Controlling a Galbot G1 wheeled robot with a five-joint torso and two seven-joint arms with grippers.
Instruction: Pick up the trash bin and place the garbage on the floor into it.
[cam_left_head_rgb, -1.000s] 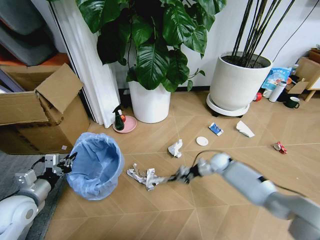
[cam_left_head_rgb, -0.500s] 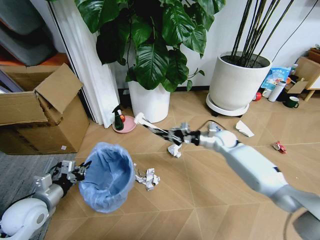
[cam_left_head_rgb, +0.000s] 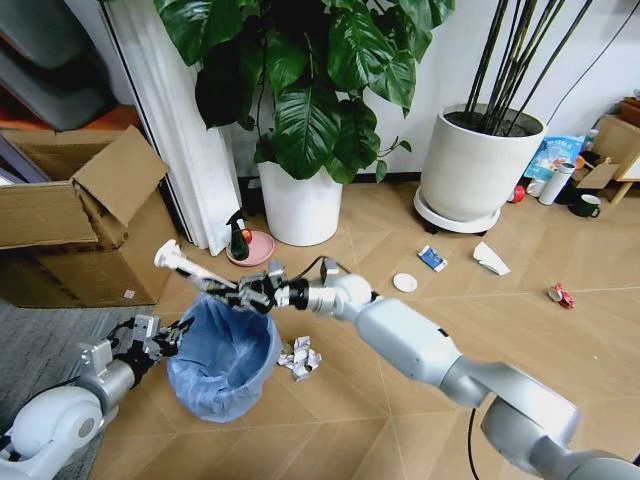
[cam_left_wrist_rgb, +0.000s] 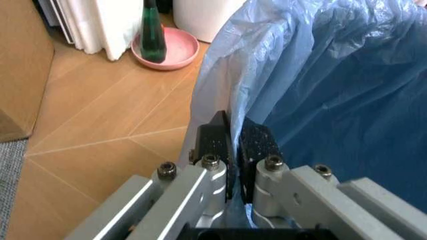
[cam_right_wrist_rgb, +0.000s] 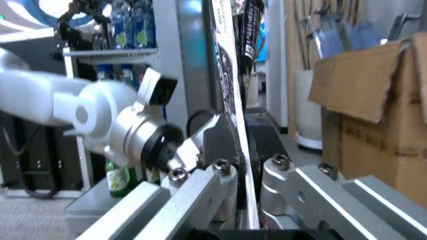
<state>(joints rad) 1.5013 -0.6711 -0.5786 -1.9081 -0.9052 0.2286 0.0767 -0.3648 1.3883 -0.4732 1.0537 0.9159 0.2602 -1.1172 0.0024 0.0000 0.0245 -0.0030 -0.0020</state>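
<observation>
The trash bin (cam_left_head_rgb: 225, 358), dark with a crinkly light blue bag, tilts above the floor at lower left. My left gripper (cam_left_head_rgb: 166, 336) is shut on its rim; the left wrist view shows the pads (cam_left_wrist_rgb: 217, 144) pinching the blue bag (cam_left_wrist_rgb: 320, 90). Just over the bin's mouth, my right gripper (cam_left_head_rgb: 247, 294) is shut on a long white wrapper (cam_left_head_rgb: 185, 267), which appears edge-on as the wrapper (cam_right_wrist_rgb: 229, 95) between its fingers (cam_right_wrist_rgb: 215, 145). Other garbage lies on the floor: crumpled white paper (cam_left_head_rgb: 300, 358), a white disc (cam_left_head_rgb: 404, 283), a blue packet (cam_left_head_rgb: 432, 259), a white wrapper (cam_left_head_rgb: 490, 258) and a red packet (cam_left_head_rgb: 560, 294).
An open cardboard box (cam_left_head_rgb: 90, 215) stands at left. Two white plant pots (cam_left_head_rgb: 300, 207) (cam_left_head_rgb: 475, 172) line the back wall. A spray bottle (cam_left_head_rgb: 238, 238) sits on a pink dish (cam_left_head_rgb: 258, 250). A white tumbler (cam_left_head_rgb: 553, 183) and green mug (cam_left_head_rgb: 583, 205) are far right.
My right arm has swung left, carrying the white wrapper from mid-floor to above the bin. The left gripper has kept hold of the rim while the bin shifted a little.
</observation>
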